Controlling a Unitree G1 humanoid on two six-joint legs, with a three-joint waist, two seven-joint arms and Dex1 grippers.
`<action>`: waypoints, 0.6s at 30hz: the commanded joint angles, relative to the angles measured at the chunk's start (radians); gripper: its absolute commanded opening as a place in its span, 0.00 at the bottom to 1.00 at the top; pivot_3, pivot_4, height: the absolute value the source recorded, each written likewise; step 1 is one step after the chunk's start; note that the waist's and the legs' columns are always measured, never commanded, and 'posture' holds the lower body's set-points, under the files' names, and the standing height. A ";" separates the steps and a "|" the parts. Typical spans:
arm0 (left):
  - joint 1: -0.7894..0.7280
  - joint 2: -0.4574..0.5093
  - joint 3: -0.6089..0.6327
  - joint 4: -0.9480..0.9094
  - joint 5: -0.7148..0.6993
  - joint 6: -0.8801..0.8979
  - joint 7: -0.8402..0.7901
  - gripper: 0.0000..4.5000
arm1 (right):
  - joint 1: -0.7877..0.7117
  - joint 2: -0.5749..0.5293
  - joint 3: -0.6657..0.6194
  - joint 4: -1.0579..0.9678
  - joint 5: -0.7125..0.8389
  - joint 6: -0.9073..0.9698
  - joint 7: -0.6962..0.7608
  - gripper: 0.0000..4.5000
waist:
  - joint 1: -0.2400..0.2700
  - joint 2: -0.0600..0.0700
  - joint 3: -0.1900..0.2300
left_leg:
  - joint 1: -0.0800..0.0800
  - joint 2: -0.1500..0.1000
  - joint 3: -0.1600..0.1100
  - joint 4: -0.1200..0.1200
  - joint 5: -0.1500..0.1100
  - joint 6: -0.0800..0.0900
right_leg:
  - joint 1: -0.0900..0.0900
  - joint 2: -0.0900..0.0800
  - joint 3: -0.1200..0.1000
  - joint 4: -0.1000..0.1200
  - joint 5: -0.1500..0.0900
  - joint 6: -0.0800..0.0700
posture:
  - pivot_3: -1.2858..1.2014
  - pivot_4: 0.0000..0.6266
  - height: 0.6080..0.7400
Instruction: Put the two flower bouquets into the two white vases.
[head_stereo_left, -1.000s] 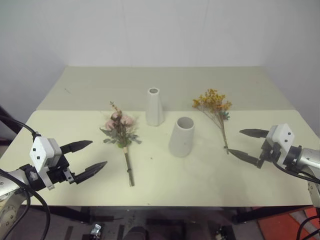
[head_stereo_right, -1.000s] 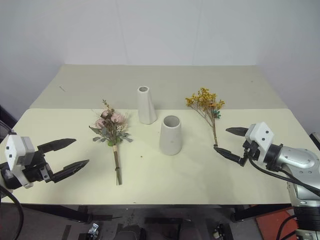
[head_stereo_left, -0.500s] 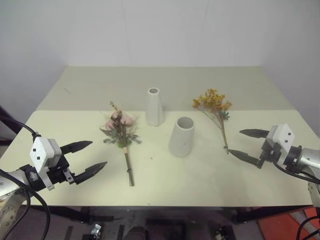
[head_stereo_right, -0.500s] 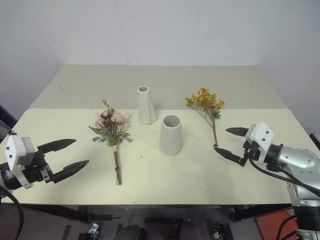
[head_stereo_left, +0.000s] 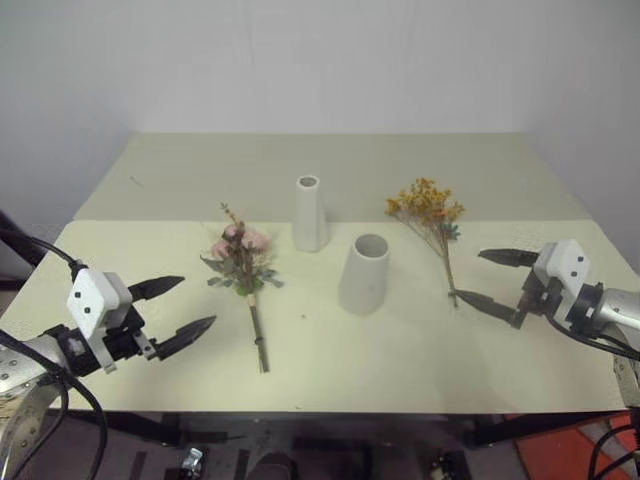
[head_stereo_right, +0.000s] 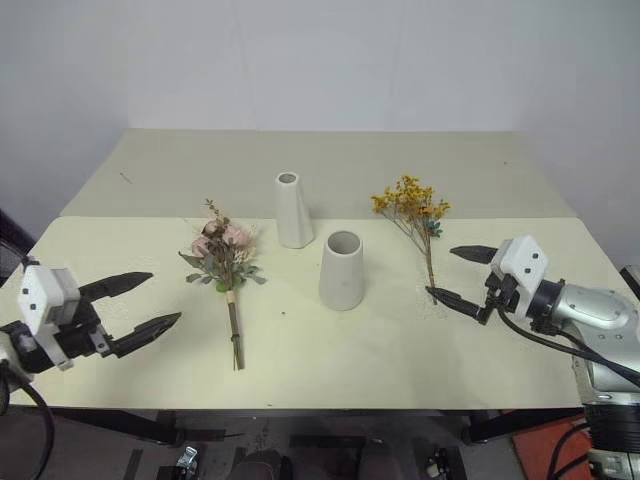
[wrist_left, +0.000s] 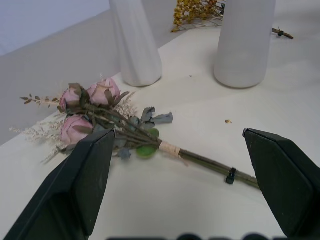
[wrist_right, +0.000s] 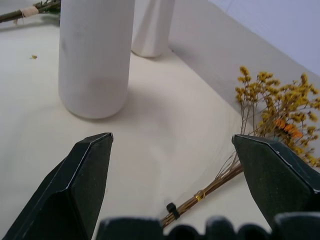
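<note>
Bouquets both lie flat on the table (head_stereo_left: 150, 180), untouched, so I'm at the reach-in stage with both grippers spread wide and empty. My right gripper (head_stereo_right: 462, 275) is near the stem end of the yellow-orange bouquet (head_stereo_right: 415, 215); my left gripper (head_stereo_left: 178, 307) sits near the pink rose bouquet (head_stereo_left: 243, 265), not yet around its stems. Next I judge each must close on a stem. Between them stand the slim vase (head_stereo_left: 309, 214) and the wide-mouthed vase (head_stereo_left: 364, 273). Both arms reach in nearly level from the sides.

left gripper (head_stereo_left: 174, 308): jaws wide, empty | right gripper (head_stereo_left: 484, 279): jaws wide, empty
</note>
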 joint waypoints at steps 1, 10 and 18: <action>-0.071 0.033 -0.020 0.008 0.011 0.009 0.013 0.99 | -0.034 0.003 -0.006 0.004 0.001 -0.008 -0.006 1.00 | 0.000 0.000 0.000 | 0.000 0.000 0.000 0.000 0.000 0.000 | 0.000 0.000 0.000 0.000 0.000 0.000 | 0.52 0.24 1.00; -0.245 0.124 -0.100 -0.019 0.007 0.422 0.238 0.99 | -0.086 0.015 0.018 0.013 -0.005 -0.022 0.010 1.00 | -0.001 0.000 0.000 | -0.001 0.000 -0.002 0.000 0.000 0.000 | -0.001 0.000 0.000 0.000 0.000 0.000 | 0.52 0.24 1.00; -0.604 0.110 -0.209 -0.103 -0.160 1.164 0.427 0.99 | -0.222 -0.008 0.055 0.092 -0.018 -0.038 0.081 1.00 | -0.003 -0.001 0.000 | -0.001 -0.001 -0.006 0.001 0.000 0.000 | 0.000 0.000 0.000 0.001 0.000 0.001 | 0.52 0.24 1.00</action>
